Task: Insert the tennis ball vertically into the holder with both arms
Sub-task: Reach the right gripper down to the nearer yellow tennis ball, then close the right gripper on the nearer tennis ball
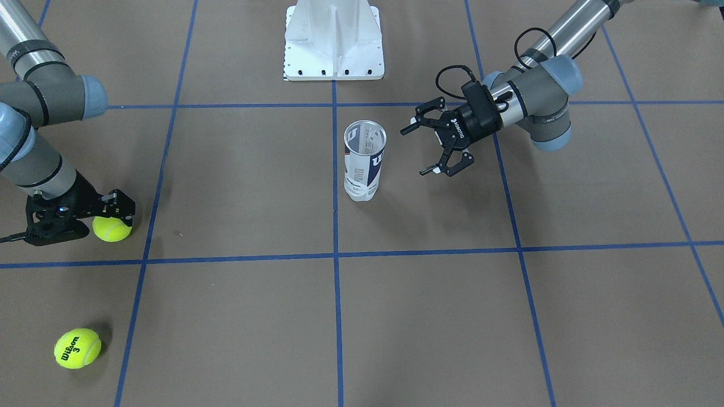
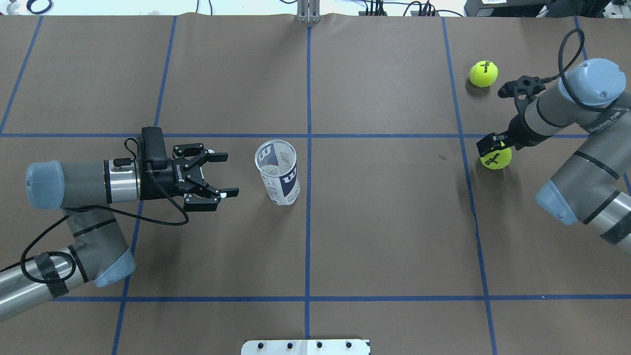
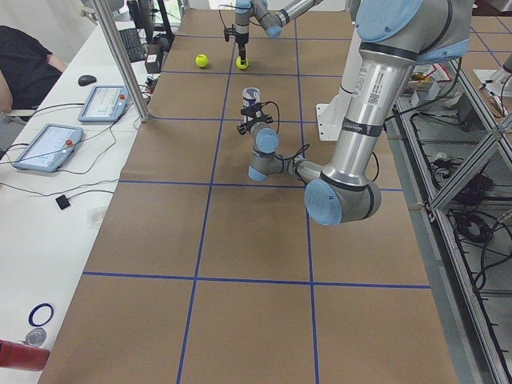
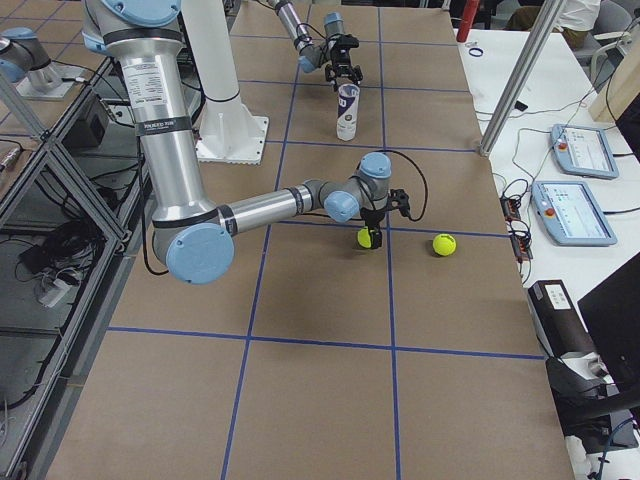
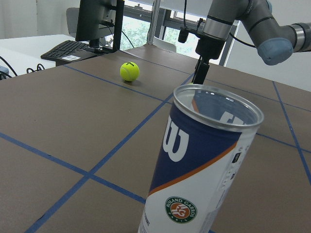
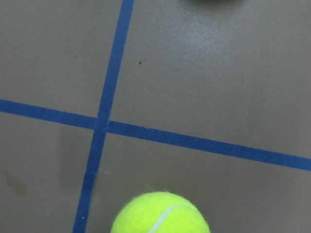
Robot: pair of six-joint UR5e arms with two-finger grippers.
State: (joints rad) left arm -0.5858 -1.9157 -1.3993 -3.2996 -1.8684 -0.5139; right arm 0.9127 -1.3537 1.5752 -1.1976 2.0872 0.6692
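The holder stands upright and open-topped near the table's middle, a clear can with a navy and white label; it fills the left wrist view. My left gripper lies level just to its left, open and empty, a short gap from the can. A tennis ball rests on the table at the right. My right gripper points down onto it, with its fingers beside the ball. I cannot tell whether they press on it. The right wrist view shows only the ball's top.
A second tennis ball lies beyond the right gripper, near the far right corner. The white pedestal base stands at the robot's side of the table. A side table with tablets and a seated person runs along the far edge.
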